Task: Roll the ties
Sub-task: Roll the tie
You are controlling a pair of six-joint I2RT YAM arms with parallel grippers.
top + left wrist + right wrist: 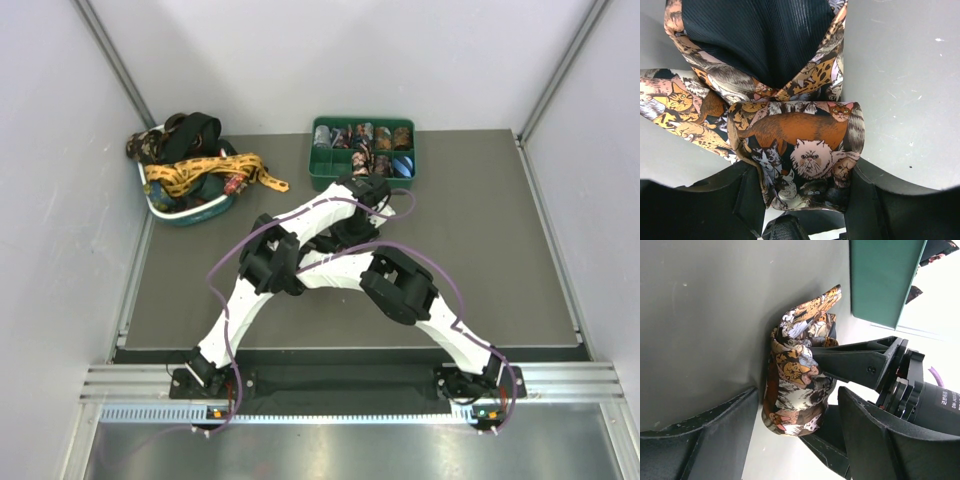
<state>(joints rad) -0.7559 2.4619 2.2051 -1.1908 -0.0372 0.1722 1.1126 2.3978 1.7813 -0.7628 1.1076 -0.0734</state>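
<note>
Cat-print tie roll (805, 135), pinched in left claw (805, 185) — right claw (799, 400) spread apart nearby

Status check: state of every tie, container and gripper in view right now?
cat-print tie: partly rolled, tail unrolled.
left gripper: shut on the cat-print tie's roll.
right gripper: open, fingers either side of the roll.
tray: far row filled with rolled ties, near-left compartment looks bare.
basket: heaped with loose ties, one trailing over the rim.
</note>
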